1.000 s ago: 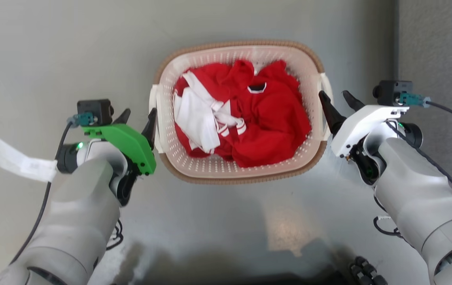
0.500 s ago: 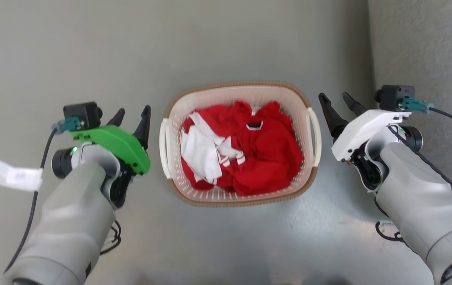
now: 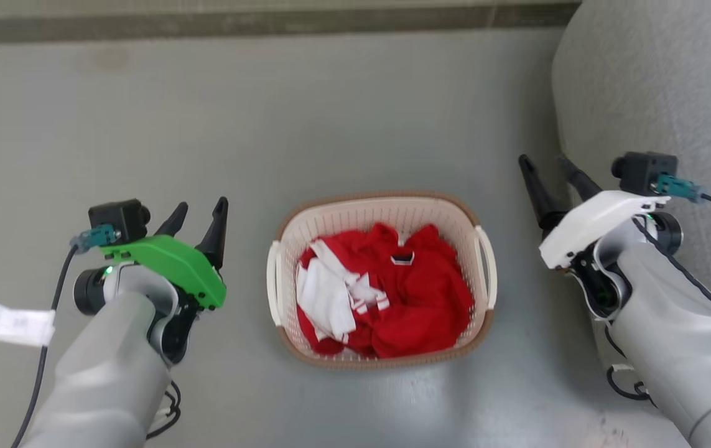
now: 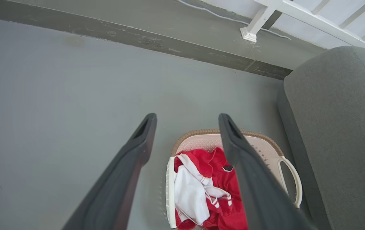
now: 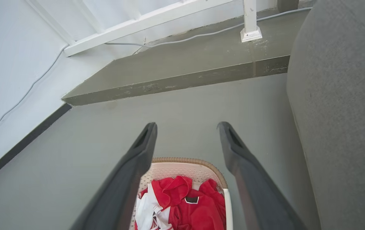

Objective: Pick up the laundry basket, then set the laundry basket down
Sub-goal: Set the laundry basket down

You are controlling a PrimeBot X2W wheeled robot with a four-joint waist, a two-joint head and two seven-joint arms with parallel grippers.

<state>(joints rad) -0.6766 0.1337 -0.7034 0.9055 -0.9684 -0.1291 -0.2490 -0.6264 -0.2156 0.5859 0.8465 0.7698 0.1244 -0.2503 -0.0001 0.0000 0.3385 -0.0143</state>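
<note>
The laundry basket (image 3: 377,198) stands on the grey floor, cream-white and perforated with a brown rim, holding red and white clothes (image 3: 417,305). My left gripper (image 3: 201,206) is open to the left of it, a clear gap away from the left handle (image 3: 273,280). My right gripper (image 3: 542,160) is open to the right and farther back, apart from the right handle (image 3: 489,261). The left wrist view looks down past the left gripper (image 4: 187,115) onto the basket (image 4: 201,140). The right wrist view has the right gripper (image 5: 187,124) above the basket (image 5: 182,166).
A grey upholstered sofa (image 3: 641,81) stands close on the right, right behind my right gripper. A raised grey step (image 3: 206,28) runs across the back, with a white railing post (image 4: 249,33) and a cable on it. Open floor lies to the left.
The head camera has pulled back, so the basket looks smaller and lower. Both grippers, which stood against the basket's handles a second ago, are now apart from them.
</note>
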